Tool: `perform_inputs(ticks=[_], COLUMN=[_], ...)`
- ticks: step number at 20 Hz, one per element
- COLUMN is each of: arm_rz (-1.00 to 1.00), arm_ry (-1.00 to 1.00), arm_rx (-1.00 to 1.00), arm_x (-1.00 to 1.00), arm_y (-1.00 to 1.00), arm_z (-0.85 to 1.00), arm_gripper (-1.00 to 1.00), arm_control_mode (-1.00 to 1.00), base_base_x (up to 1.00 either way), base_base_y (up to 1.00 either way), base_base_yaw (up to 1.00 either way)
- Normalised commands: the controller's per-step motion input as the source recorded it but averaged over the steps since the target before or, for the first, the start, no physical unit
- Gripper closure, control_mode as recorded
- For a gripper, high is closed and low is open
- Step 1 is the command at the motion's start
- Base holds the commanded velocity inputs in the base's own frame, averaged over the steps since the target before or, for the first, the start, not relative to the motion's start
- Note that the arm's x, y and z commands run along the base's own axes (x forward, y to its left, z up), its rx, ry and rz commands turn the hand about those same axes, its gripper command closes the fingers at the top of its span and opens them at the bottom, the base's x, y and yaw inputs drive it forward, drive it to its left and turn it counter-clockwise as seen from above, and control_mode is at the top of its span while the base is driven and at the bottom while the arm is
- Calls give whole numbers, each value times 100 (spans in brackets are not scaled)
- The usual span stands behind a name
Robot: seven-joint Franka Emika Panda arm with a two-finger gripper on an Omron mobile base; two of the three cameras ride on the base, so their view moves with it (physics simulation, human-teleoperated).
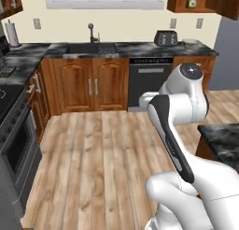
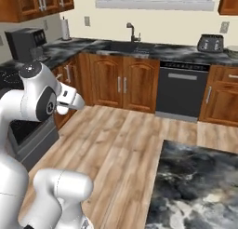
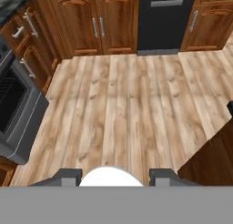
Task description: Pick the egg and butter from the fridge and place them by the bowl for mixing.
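Observation:
The egg [image 3: 111, 176], a white rounded shape, sits between the two dark fingertips of my gripper [image 3: 116, 178], which is shut on it and held high over the wooden floor. The pale bowl [image 1: 190, 42] stands on the far counter just right of the dark toaster [image 1: 165, 37]. A tall grey surface at the right edge is just plain background [image 1: 228, 56]. The butter is out of view.
A dark marble island counter [image 2: 200, 186] lies close on the right. The stove [image 1: 14, 145] runs along the left wall. A black dishwasher [image 2: 181, 90] and a sink [image 1: 91, 46] sit in the far counter run. Open wooden floor [image 3: 127, 104] spreads between them.

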Motion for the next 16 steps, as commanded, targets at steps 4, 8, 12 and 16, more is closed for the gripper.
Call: perform_inputs(ticks=[4, 8, 12, 16], arm_rz=[0, 0, 0, 0], arm_ry=[0, 0, 0, 0], arm_rx=[0, 0, 0, 0], arm_x=[0, 0, 0, 0], arm_y=[0, 0, 0, 0], arm_z=[0, 0, 0, 0], arm_gripper=[100, 100, 100, 100], arm_control_mode=[100, 100, 100, 100], base_base_x=[92, 91, 91, 92], base_base_y=[-12, -15, -17, -18], base_base_yaw=[5, 5, 3, 3])
